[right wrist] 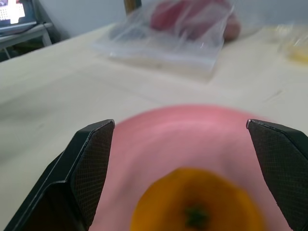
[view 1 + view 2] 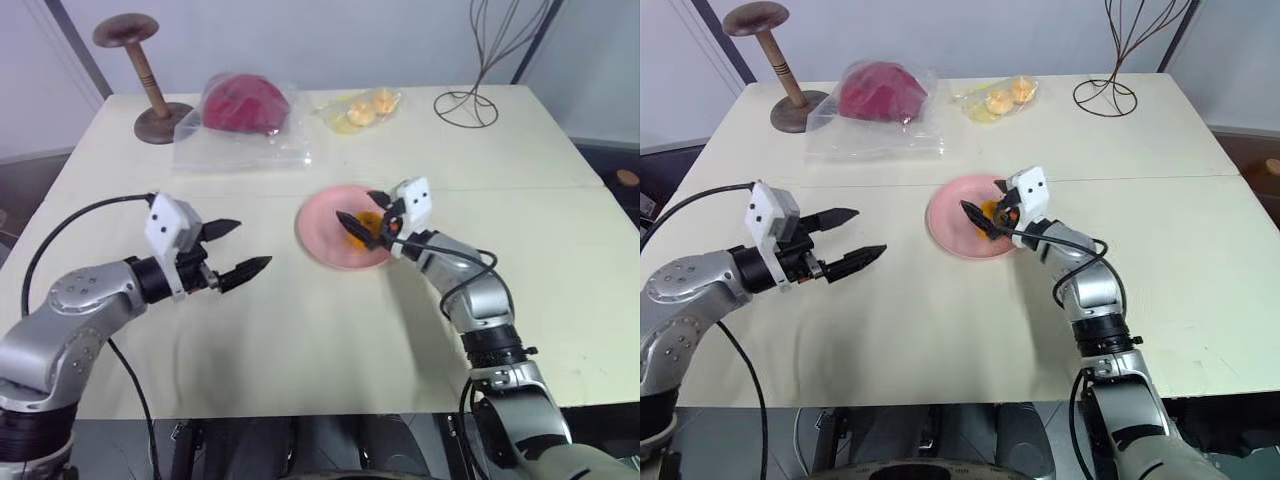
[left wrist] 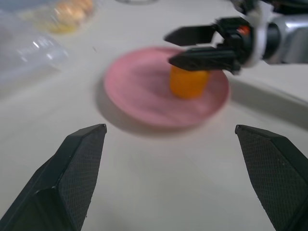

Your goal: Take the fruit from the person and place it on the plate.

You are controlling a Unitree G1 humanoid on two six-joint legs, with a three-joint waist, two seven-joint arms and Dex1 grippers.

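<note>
The yellow-orange fruit (image 3: 188, 83) sits on the pink plate (image 2: 322, 228) in the middle of the table, towards the plate's right side. My right gripper (image 2: 356, 207) is open, one finger on either side of the fruit (image 1: 197, 209) and slightly above it, not squeezing it. My left gripper (image 2: 254, 245) is open and holds nothing. It hovers over bare table to the left of the plate, pointing at it. The person is out of view.
At the back of the table lie a clear bag with a dark red lump (image 2: 245, 105) and a smaller bag of pale orange pieces (image 2: 365, 108). A wooden stand (image 2: 145, 80) is at the back left, a wire stand (image 2: 466, 105) at the back right.
</note>
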